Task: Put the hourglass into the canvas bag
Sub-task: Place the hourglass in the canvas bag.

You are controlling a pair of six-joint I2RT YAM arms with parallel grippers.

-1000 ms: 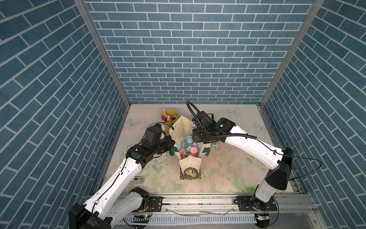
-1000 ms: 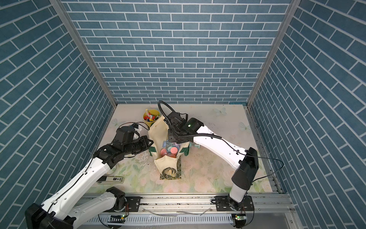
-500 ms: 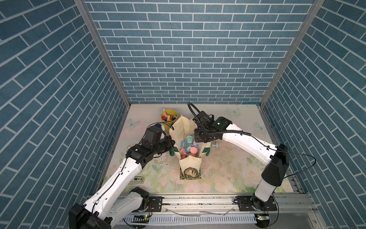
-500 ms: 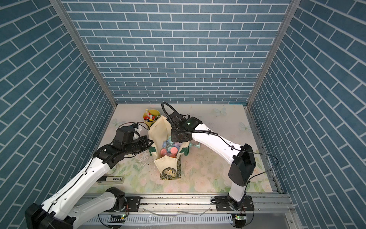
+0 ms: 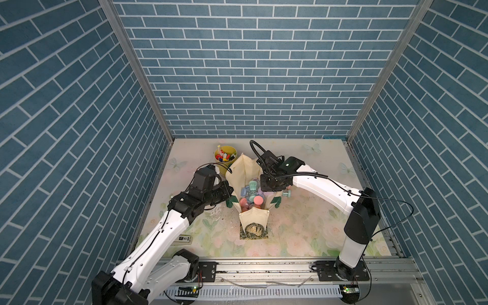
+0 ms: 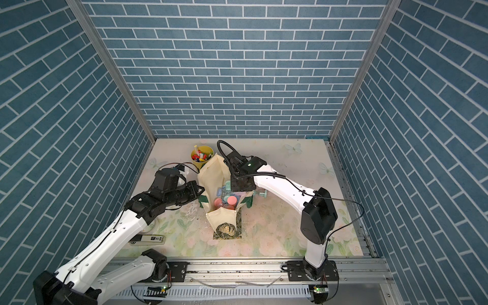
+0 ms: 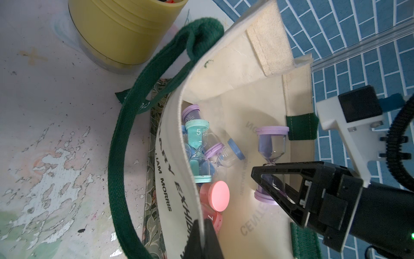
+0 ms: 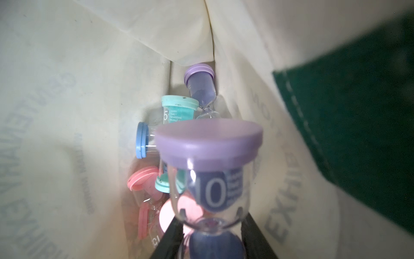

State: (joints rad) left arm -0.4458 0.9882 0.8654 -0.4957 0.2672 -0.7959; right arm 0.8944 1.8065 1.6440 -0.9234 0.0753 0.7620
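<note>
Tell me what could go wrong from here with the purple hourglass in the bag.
The right gripper holds the purple hourglass above the hourglass pile; if dropped, glass may strike glass.
The left gripper pinches only the canvas bag rim; a slip could fold the mouth onto the right arm.
The green handle strap lies close and may snag on withdrawal.

Robot test cell in a lab.
Blue brick-patterned wall panels [image 5: 245,66] close in three sides, joined by bare aluminium corner posts [image 5: 137,71]; a floral-printed worktop [image 5: 303,232] meets an aluminium rail [image 5: 264,269] at its front edge, where two white-and-black robot arms [image 5: 163,232] are bolted.
</note>
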